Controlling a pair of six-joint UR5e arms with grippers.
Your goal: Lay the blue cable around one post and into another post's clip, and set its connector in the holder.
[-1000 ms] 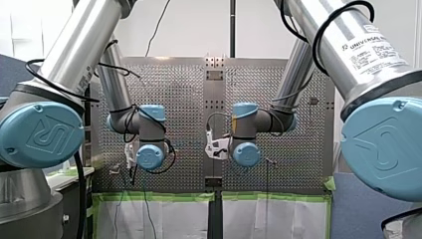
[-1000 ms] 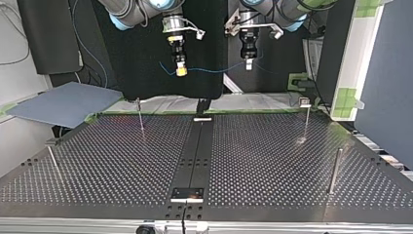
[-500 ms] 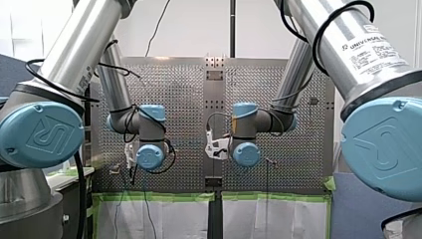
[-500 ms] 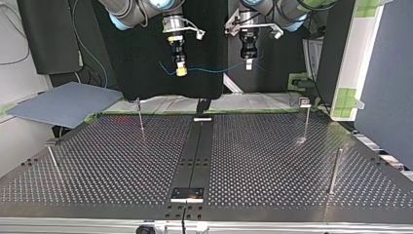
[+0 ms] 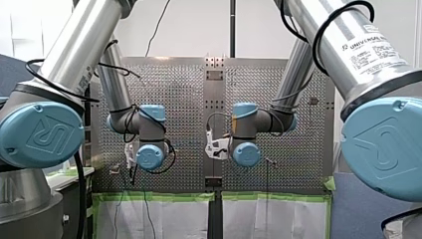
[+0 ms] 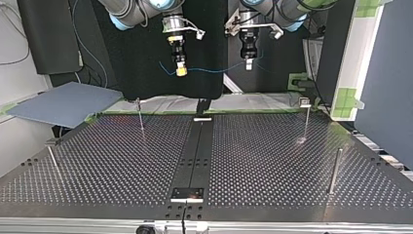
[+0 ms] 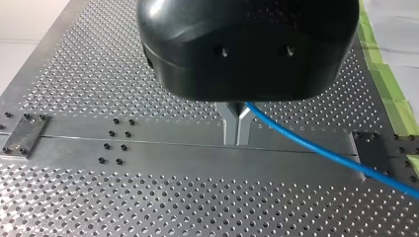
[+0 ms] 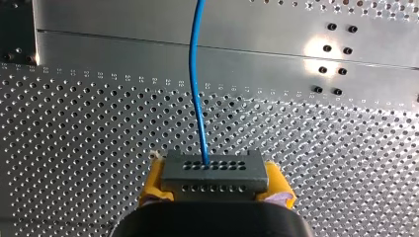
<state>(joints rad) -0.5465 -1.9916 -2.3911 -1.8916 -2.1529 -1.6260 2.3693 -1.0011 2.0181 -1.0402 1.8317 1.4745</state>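
The blue cable hangs in the air between both end effectors, high above the table's edge on the arms' side. My right end effector points down, with its yellow pads closed on the grey connector. My left end effector pinches the cable between closed metal fingers. Only the wrist views show these grips clearly. In the front view the cable cannot be made out.
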